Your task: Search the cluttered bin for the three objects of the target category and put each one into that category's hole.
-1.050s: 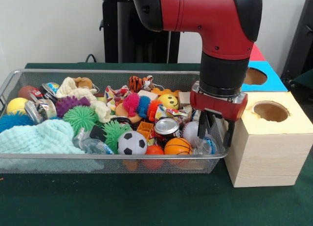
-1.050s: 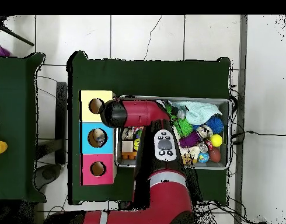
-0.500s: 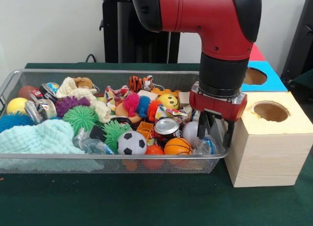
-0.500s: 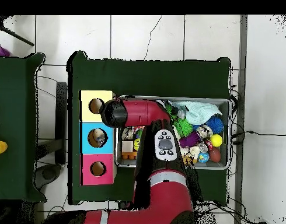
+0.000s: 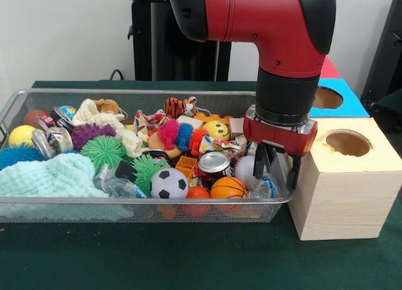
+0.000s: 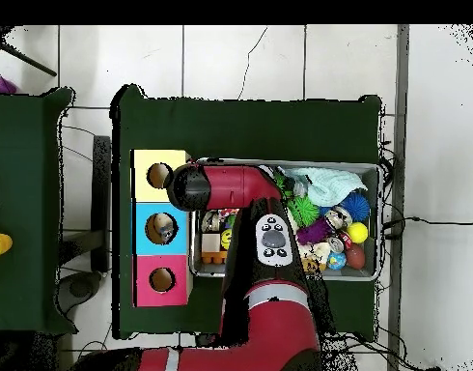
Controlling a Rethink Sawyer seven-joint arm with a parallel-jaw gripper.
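Mesh bin (image 5: pixel 12 108) crammed with toys, gripper (image 5: pixel 276 171) inside, spread

Bright even indoor light, soft shadows, sharp focus

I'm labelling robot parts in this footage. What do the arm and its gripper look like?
The arm is thick and rounded, glossy red with black joint caps and a black cylindrical wrist section. In the overhead view a grey oval button panel sits on its black upper face. The gripper has a red block body with silver trim and two slim dark fingers.
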